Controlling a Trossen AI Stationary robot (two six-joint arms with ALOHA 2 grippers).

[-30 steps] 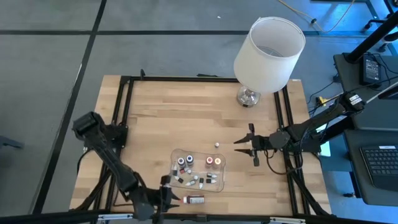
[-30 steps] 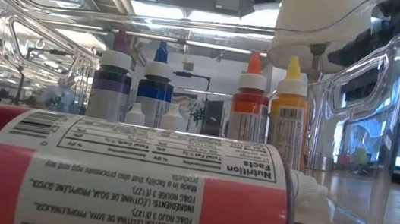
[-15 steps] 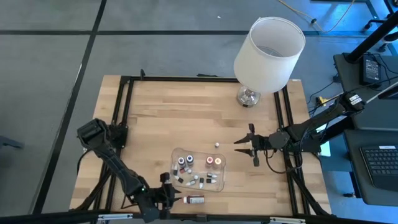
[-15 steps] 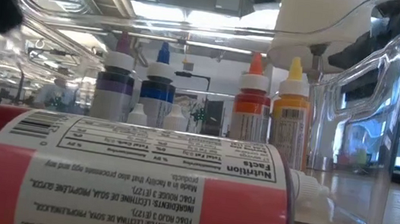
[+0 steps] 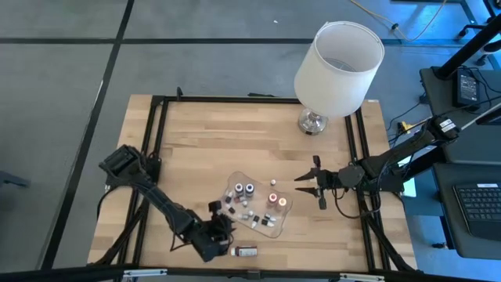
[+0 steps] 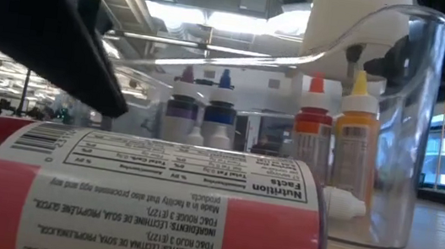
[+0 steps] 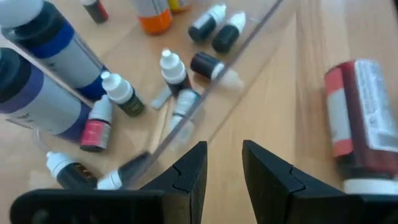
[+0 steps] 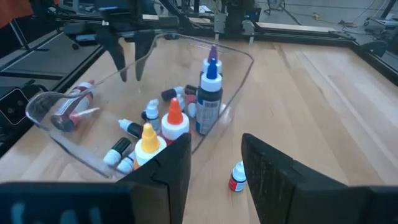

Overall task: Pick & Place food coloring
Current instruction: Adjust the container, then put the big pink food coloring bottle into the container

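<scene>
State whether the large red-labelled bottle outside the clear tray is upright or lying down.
Lying down: the large red-labelled bottle rests on its side on the wooden table, outside the clear plastic tray.

Bottles [image 5: 249,205] in tray [image 5: 277,227] (one bottle [image 5: 245,251] outside, beside it)

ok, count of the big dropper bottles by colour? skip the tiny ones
purple-capped bottle: 1
blue-capped bottle: 1
orange-capped bottle: 1
yellow-capped bottle: 1
red bottle, lying on its side on the table outside the tray: 1
Total: 5. The first four stand upright inside the clear tray.
</scene>
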